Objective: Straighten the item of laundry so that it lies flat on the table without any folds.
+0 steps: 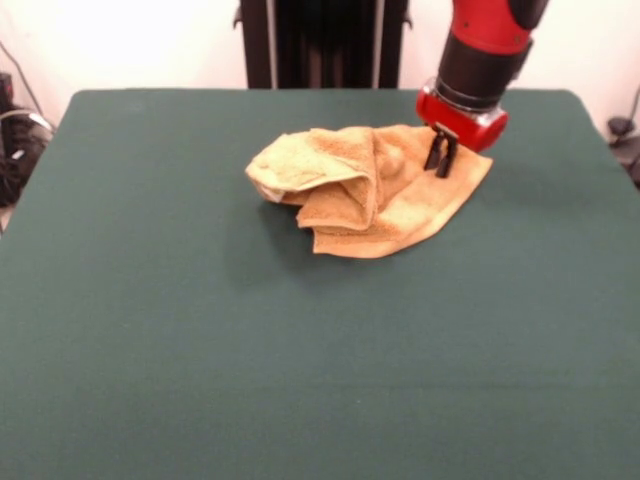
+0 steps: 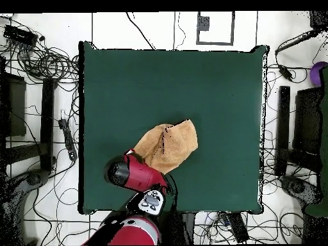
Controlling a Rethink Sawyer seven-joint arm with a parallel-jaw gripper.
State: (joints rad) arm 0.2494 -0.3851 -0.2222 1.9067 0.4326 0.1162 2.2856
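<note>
The orange-tan towel (image 1: 365, 190) lies crumpled in the far middle of the green table (image 1: 300, 380), with several layers folded over each other on its left side. Its right part lies flatter. My gripper (image 1: 441, 165) stands upright on the towel's far right corner. Its two black fingers are still a little apart, closing on the cloth there. In the overhead view the towel (image 2: 170, 144) is a bunched shape in the lower middle of the table (image 2: 211, 90), and the red arm (image 2: 131, 174) covers its lower left end and hides the gripper.
The robot's black pedestal (image 1: 320, 40) stands behind the table's far edge. Cables and equipment (image 2: 45, 96) lie on the floor around the table.
</note>
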